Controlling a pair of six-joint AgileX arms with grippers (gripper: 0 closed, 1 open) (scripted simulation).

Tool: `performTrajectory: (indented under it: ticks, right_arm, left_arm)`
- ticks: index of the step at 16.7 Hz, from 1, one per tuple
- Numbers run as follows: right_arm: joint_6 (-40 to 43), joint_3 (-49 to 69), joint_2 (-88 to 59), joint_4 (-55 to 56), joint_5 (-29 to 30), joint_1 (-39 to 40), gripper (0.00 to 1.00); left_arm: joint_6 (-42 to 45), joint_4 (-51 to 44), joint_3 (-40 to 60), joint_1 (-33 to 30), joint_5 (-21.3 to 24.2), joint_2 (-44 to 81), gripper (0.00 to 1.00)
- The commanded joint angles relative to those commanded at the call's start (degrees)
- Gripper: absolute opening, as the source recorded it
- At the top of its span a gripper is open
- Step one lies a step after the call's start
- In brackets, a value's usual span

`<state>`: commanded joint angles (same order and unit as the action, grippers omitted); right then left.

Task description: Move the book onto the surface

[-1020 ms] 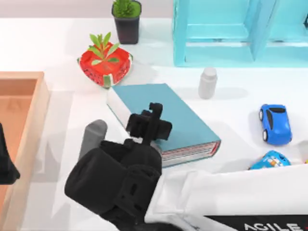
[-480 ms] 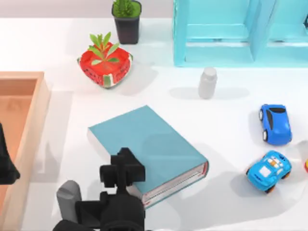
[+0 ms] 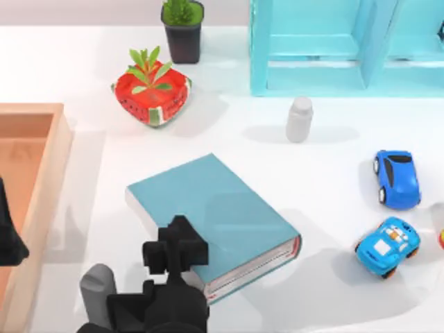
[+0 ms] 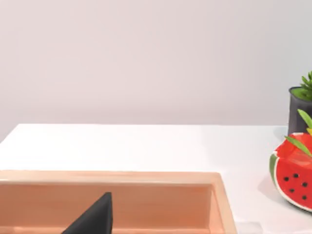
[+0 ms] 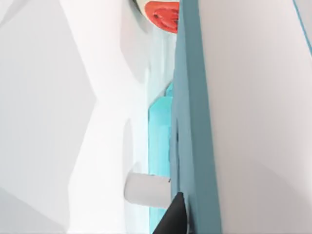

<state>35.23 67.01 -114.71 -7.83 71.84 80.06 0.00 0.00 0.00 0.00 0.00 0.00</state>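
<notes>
The book (image 3: 211, 211), a large teal-blue hardcover with a plain cover and white page edges, lies over the white surface (image 3: 333, 291) near the table's front middle. The right gripper (image 3: 182, 243) is clamped on its near edge. The left gripper (image 3: 8, 239) sits over the wooden tray (image 3: 41, 180); whether it is apart or together I cannot tell.
</notes>
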Motion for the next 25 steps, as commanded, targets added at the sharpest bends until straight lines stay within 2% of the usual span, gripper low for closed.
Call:
performTrajectory:
  ticks: [12,25]
  right_arm:
    - [-0.39,-2.44,-4.03,6.36,-0.07,-0.26,0.0]
    - [-0.39,-2.44,-4.03,6.36,-0.07,-0.26,0.98]
  left_arm:
    - [0.0,0.0,0.0,0.0,0.0,0.0,1.0]
    - [0.0,0.0,0.0,0.0,0.0,0.0,1.0]
